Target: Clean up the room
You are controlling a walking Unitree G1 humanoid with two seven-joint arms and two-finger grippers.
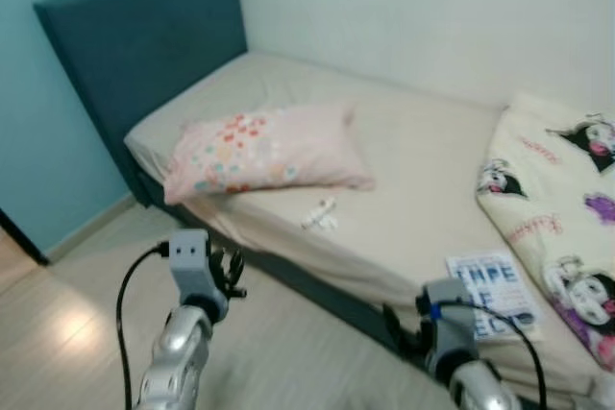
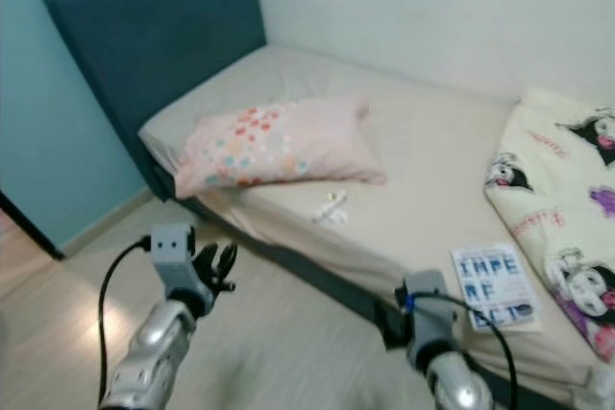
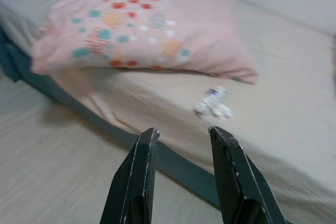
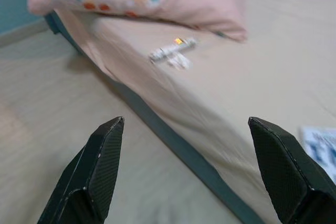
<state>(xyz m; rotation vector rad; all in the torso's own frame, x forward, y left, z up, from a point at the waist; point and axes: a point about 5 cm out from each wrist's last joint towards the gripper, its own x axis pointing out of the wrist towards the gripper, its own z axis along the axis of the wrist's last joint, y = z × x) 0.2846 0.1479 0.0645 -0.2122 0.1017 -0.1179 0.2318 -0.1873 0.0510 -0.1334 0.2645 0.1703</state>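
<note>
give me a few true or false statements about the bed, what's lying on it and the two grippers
1. The pink pillow with coloured dots lies on the beige-sheeted bed near the dark teal headboard. True.
2. The small white tube-like item sits on top of the pillow. False: it lies on the sheet beside the pillow, near the bed's edge.
3. The right gripper is shut on the white booklet with blue lettering. False: its fingers are spread wide and hold nothing; the booklet lies on the bed.
4. The left gripper is open, over the floor short of the bed. True.
5. The cream cartoon-print blanket covers the pillow. False: they lie well apart.
</note>
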